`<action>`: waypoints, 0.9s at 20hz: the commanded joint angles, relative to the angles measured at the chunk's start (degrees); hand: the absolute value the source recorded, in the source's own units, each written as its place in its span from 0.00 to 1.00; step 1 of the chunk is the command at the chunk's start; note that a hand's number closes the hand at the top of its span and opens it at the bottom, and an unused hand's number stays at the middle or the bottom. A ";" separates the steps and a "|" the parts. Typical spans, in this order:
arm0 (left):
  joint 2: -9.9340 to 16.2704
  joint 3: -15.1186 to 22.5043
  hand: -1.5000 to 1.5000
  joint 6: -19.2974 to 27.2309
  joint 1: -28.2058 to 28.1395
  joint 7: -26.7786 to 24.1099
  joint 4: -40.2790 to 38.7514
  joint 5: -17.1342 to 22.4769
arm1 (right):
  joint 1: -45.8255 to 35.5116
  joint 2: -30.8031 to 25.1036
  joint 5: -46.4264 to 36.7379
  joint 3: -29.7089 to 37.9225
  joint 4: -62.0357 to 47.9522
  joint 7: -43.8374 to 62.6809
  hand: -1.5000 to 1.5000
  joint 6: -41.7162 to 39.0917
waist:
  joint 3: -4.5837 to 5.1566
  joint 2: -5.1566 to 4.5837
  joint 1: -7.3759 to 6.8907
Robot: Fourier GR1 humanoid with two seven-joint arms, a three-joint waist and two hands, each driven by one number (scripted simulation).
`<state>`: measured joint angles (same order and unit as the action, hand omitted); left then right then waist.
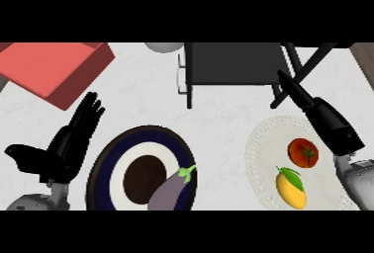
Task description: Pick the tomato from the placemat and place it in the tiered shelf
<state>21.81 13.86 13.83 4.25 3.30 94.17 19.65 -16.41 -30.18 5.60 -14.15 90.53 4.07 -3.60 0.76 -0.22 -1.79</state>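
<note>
table (219, 123): pale stone look, faint grey marbling, smooth and matt
placemat (264, 143): off-white, woven or beaded texture, rough-looking
tomato (303, 152): red skin, smooth, slight sheen
mango (291, 189): yellow skin, smooth, soft sheen
eggplant (169, 190): purple skin, smooth, dull gloss
plate (104, 168): glazed look, dark blue rim, white ring, brown centre, smooth
tiered shelf (234, 64): black, matt, thin metal-like legs
red box (51, 66): flat matt red, smooth
robot hands (62, 143): black, matt plastic look

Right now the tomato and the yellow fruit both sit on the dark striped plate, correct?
Not quite. The head view shows the tomato and the yellow fruit both on the pale round placemat. The dark striped plate holds an eggplant.
</note>
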 commanded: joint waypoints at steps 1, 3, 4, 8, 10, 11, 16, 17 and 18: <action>-0.41 -1.67 0.50 -0.15 -2.17 -0.25 -2.83 0.03 | 3.72 -2.77 1.67 5.69 -1.27 -9.16 1.00 -2.93 | -0.79 0.19 1.95; 2.17 -3.48 0.50 0.96 -3.36 5.62 -4.01 2.02 | 5.91 -5.68 5.83 14.19 -0.48 -15.89 1.00 -1.27 | -1.01 0.35 3.72; 1.61 -3.42 0.50 1.58 -5.46 4.30 -6.73 1.34 | 6.13 -4.51 7.38 17.21 -1.66 -19.28 1.00 0.03 | -1.06 0.13 3.97; 1.77 -3.10 0.50 0.78 -7.79 8.34 -9.17 3.31 | 12.31 -11.76 1.12 24.68 -15.47 -17.18 1.00 4.63 | -1.08 -0.85 4.42; 1.87 -3.47 0.50 -0.66 -6.33 9.03 -10.91 4.15 | 14.60 -7.53 9.20 27.42 -22.75 -24.28 1.00 -1.23 | -1.17 -0.68 3.50; 0.20 -1.95 0.50 -0.18 -4.22 8.85 -13.51 2.70 | 12.00 -7.44 9.98 28.43 -27.07 -28.54 0.00 -3.65 | -1.06 -0.69 2.59; 0.04 -1.90 0.50 -1.46 -5.09 6.73 -15.54 1.33 | 14.86 -13.72 8.56 29.95 -38.69 -48.27 0.00 -20.33 | -1.03 -0.24 1.80; -0.17 -3.81 0.50 -2.06 0.70 10.40 -18.93 3.11 | 11.17 -15.11 7.68 28.36 -37.66 -45.28 0.00 -21.84 | -0.87 -0.16 1.95; 0.04 -3.22 0.50 -2.58 -0.68 9.68 -17.74 2.71 | 12.53 -16.20 5.89 27.98 -40.07 -50.21 0.00 -24.20 | -0.92 -0.17 1.72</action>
<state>22.78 10.37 11.75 1.62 11.69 79.83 22.70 -4.40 -42.64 13.62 13.93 56.76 -36.80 -19.46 -0.40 -0.32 0.27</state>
